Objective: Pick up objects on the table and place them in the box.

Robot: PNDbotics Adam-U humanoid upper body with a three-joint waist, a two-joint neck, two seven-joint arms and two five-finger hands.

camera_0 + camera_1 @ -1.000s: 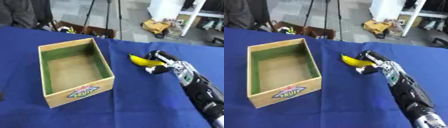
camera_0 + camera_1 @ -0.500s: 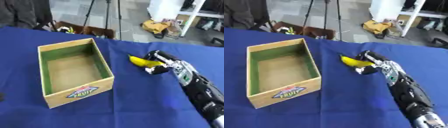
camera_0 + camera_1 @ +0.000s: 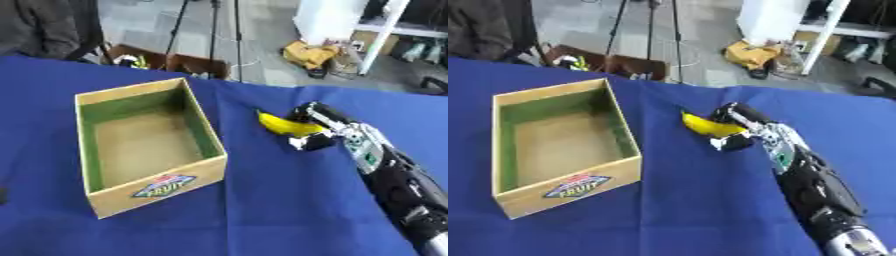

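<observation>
Blue cloth covers the surface (image 3: 262, 210), with a tripod and shelving on the floor beyond its far edge along the top of the frame. Right of centre, the right hand (image 3: 319, 131) has its fingers (image 3: 308, 114) curled over the right end of the banana (image 3: 287, 126), with the thumb tucked in below, so the fruit is pinched between them. Compared with a second ago, almost nothing has changed: hand and banana sit in the same spot and the grip looks the same. From that I judge the grasp is made but the lift has barely started, if at all; whether the banana is clear of the cloth or resting on it cannot be told. Outward from the hand, the black arm runs down to the lower right corner of the frame. Left of the banana and apart from it, the wooden box (image 3: 199, 172) sits in the left half of the frame, open, with nothing visible inside. The left hand shows in neither view.
</observation>
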